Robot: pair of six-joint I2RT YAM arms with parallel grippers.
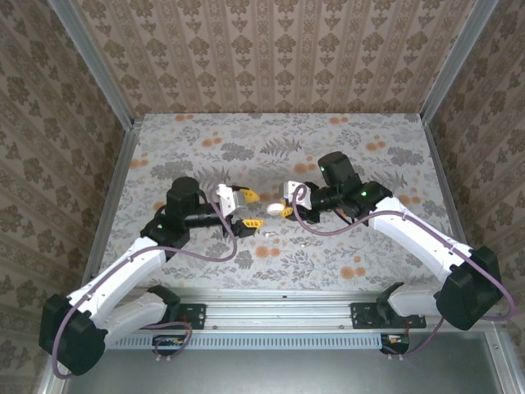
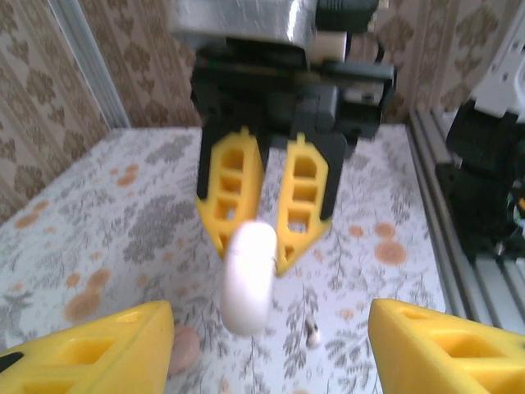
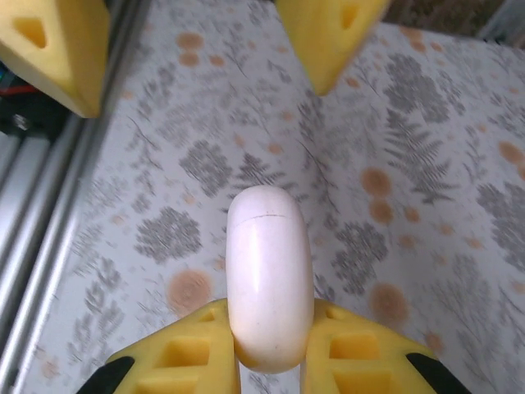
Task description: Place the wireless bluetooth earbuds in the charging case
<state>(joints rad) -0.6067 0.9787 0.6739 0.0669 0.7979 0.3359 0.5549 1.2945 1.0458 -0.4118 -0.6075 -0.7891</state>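
Note:
My right gripper point(image 1: 283, 210) point(image 3: 271, 336) is shut on the charging case point(image 3: 269, 279) point(image 2: 248, 279) point(image 1: 274, 208), a pale pinkish-white rounded puck with a thin seam. It is held edge-on above the table. My left gripper point(image 1: 248, 210) point(image 2: 271, 316) faces it from the left, open, with nothing between its yellow fingers point(image 2: 98, 349), and the case hangs just beyond their tips. One tiny whitish earbud point(image 2: 312, 332) point(image 1: 267, 236) lies on the flowered table under the case. A second small pale piece point(image 1: 302, 242) lies further right.
A pale pink rounded spot printed on the table covering shows by my left gripper's finger. The metal rail point(image 1: 279, 295) point(image 2: 459, 246) runs along the near edge. Patterned walls point(image 1: 279, 49) close in the floral table point(image 1: 271, 139).

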